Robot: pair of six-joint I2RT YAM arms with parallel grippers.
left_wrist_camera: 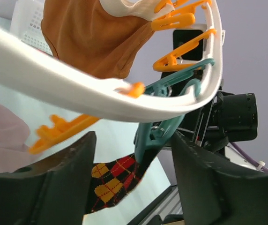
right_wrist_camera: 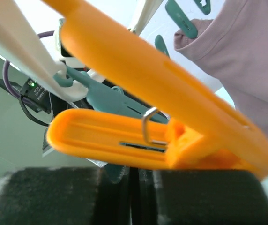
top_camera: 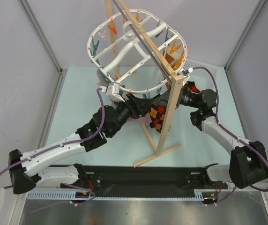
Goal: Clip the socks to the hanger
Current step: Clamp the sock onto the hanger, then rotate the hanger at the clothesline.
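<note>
The white oval hanger (top_camera: 93, 50) hangs from a wooden stand; its rim (left_wrist_camera: 78, 91) crosses the left wrist view. A check sock (left_wrist_camera: 110, 180) in black, red and yellow hangs from a teal clip (left_wrist_camera: 158, 136) under that rim, and it shows in the top view (top_camera: 155, 117). My left gripper (left_wrist_camera: 133, 140) is open, with its fingers on either side of the sock and clip, touching neither. My right gripper (right_wrist_camera: 133, 176) is shut just below an orange clip (right_wrist_camera: 138, 136), with a teal clip (right_wrist_camera: 101, 96) running down between its pads. I see a second check sock behind the right gripper.
The wooden stand's post (top_camera: 164, 126) slants in front of the right gripper. A plain orange garment (left_wrist_camera: 92, 37) and a mauve-pink cloth (right_wrist_camera: 237, 56) hang from the hanger. A white basket (left_wrist_camera: 26, 23) stands behind. Several orange clips (left_wrist_camera: 181, 58) line the rim.
</note>
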